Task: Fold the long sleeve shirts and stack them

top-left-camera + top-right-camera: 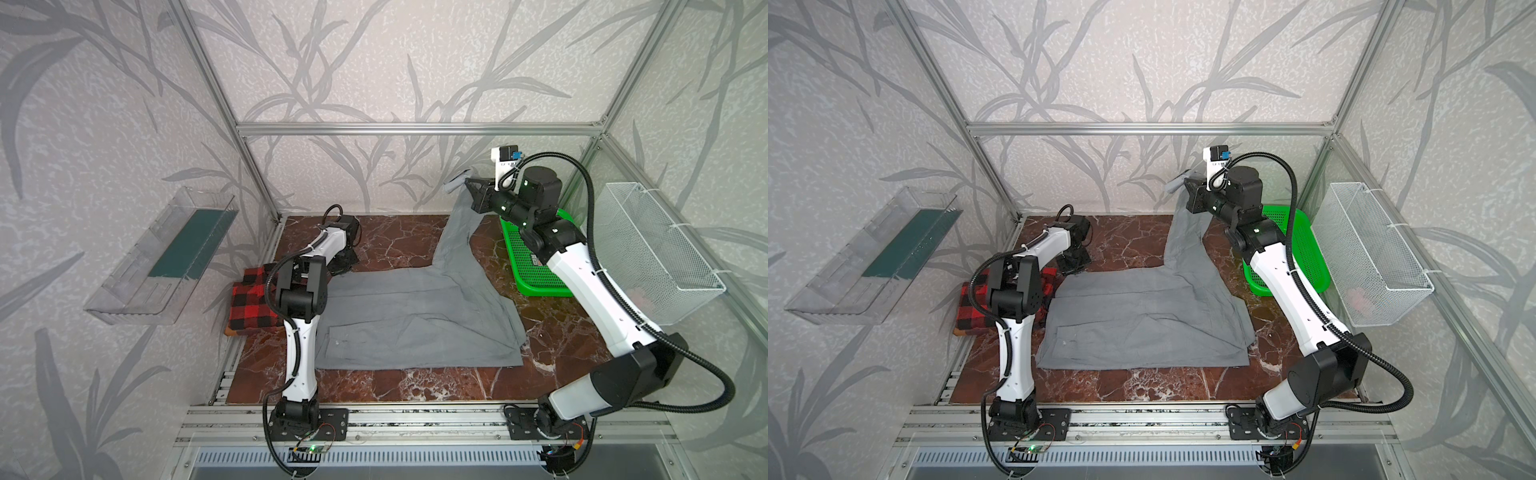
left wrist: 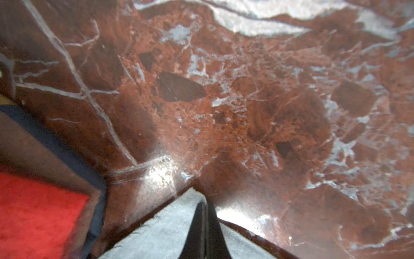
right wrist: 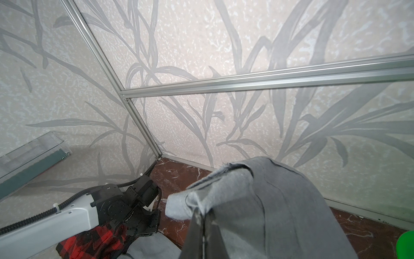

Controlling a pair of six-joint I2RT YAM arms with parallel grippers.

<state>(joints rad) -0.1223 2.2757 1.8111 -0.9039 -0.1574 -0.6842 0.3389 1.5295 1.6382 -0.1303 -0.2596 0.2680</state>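
Observation:
The light grey long sleeve shirt (image 1: 415, 320) (image 1: 1142, 316) lies spread on the marble table in both top views. One sleeve rises from it toward the back right. High near the back wall, my right gripper (image 1: 468, 185) (image 1: 1188, 182) (image 3: 202, 213) is shut on that sleeve's end (image 3: 280, 213). My left gripper (image 1: 340, 270) (image 1: 1073, 270) (image 2: 202, 201) is low at the shirt's far left corner. It is shut on the grey cloth's edge (image 2: 161, 233). The red-and-black plaid shirt (image 1: 253, 303) (image 1: 971, 307) (image 2: 33, 213) (image 3: 94, 242) lies folded at the table's left edge, partly behind the left arm.
A green plastic basket (image 1: 536, 270) sits at the back right under the right arm. A white wire basket (image 1: 656, 249) hangs on the right wall. A clear plastic bin (image 1: 166, 253) hangs on the left wall. Aluminium frame posts and walls close in the table.

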